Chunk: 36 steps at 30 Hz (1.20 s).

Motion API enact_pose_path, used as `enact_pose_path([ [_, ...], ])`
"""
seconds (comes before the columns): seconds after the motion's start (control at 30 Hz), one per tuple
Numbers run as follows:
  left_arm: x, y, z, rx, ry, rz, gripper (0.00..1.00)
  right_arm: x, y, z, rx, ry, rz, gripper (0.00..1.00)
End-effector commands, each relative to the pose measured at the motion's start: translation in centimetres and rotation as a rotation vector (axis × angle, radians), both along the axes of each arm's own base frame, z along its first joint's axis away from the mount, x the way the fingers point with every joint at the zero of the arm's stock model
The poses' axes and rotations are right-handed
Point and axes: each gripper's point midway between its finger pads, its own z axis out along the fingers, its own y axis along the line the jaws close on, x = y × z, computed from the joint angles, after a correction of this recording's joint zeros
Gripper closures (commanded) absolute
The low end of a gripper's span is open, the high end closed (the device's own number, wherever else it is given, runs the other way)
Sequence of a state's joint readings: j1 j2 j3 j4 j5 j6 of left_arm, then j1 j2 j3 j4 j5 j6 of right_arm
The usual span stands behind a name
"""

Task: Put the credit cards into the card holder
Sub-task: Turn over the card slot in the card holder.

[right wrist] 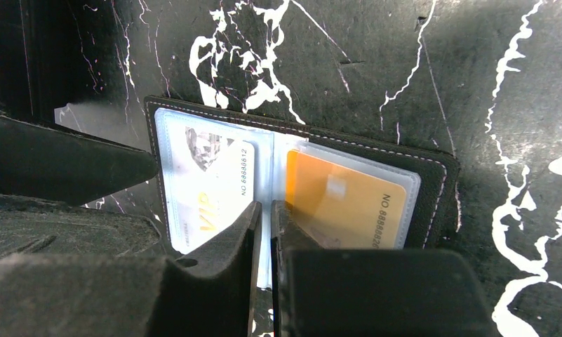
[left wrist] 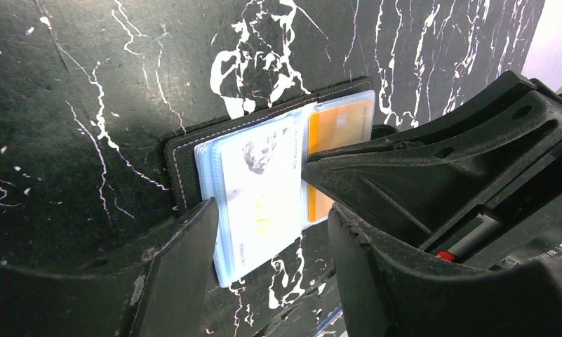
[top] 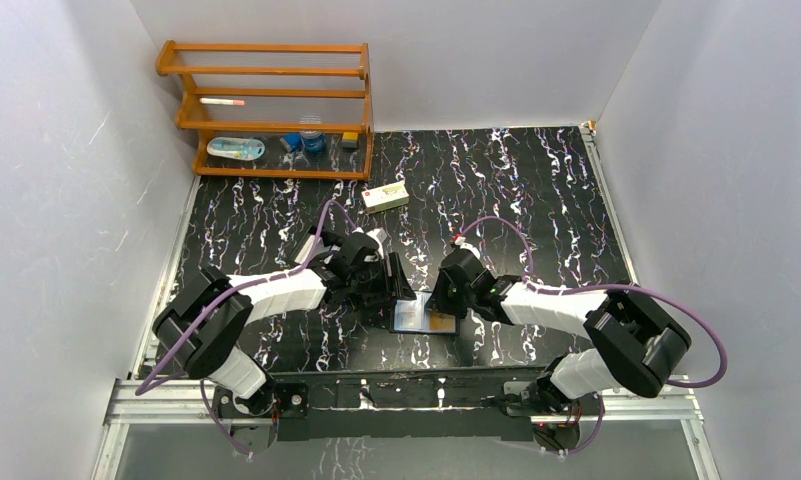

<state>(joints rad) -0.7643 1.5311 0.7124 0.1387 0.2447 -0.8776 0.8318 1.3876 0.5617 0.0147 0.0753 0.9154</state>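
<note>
The card holder (top: 424, 318) lies open and flat on the marbled table between my two grippers; its black stitched border (left wrist: 183, 151) (right wrist: 436, 182) frames clear sleeves. A white credit card (left wrist: 257, 189) (right wrist: 204, 182) printed VIP sits in the left sleeve. An orange card (left wrist: 341, 126) (right wrist: 341, 203) sits in the right sleeve. My left gripper (top: 391, 285) (left wrist: 272, 210) is open, its fingers straddling the near end of the white card's sleeves. My right gripper (top: 441, 300) (right wrist: 266, 207) is shut to a thin slit, tips over the holder's middle fold, nothing seen held.
A wooden rack (top: 266, 110) with small items stands at the back left. A cream carton (top: 385, 197) lies in front of it. The right gripper's finger (left wrist: 376, 168) reaches across the left wrist view, and the left finger (right wrist: 67, 161) shows in the right wrist view.
</note>
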Motion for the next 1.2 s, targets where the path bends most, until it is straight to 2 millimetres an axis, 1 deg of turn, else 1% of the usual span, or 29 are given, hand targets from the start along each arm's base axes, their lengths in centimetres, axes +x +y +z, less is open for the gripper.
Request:
enact_pose_path([
  [0.0,0.0,-0.6,-0.1,-0.019,-0.008,-0.006,0.43,-0.4,-0.8,-0.7,-0.029,0.004,-0.006,0.82],
  [0.23,-0.2,-0.7,-1.3,0.002,0.01,-0.008,0.43,-0.4,-0.8,-0.6,-0.027,0.004,-0.004,0.82],
  [0.37,-0.2,-0.2,-1.5,0.035,0.0,-0.001,0.43,-0.2,-0.6,0.6,-0.027,-0.009,0.005,0.82],
  [0.5,-0.1,0.0,-1.2,0.044,-0.013,-0.002,0.43,0.3,-1.2,2.3,-0.037,-0.06,-0.004,0.82],
  [0.57,-0.1,-0.3,-1.0,0.034,-0.012,-0.01,0.43,0.3,-1.7,2.5,-0.05,-0.07,-0.013,0.82],
  [0.77,-0.4,-1.5,-0.7,0.009,-0.009,-0.04,0.43,0.0,-3.1,2.0,-0.089,-0.082,-0.032,0.82],
  [0.83,-0.4,-1.9,-0.3,-0.002,-0.017,-0.046,0.43,0.1,-3.8,1.6,-0.114,-0.091,-0.045,0.82],
  [1.0,-0.7,-4.1,2.2,-0.066,-0.052,-0.088,0.43,-0.2,-4.7,0.4,-0.132,-0.078,-0.063,0.84],
  [1.1,-0.9,-5.5,3.7,-0.103,-0.072,-0.107,0.43,-0.1,-5.0,0.7,-0.137,-0.087,-0.075,0.84],
  [1.17,-0.9,-6.3,4.3,-0.113,-0.09,-0.118,0.43,0.3,-5.4,1.3,-0.142,-0.111,-0.096,0.84],
])
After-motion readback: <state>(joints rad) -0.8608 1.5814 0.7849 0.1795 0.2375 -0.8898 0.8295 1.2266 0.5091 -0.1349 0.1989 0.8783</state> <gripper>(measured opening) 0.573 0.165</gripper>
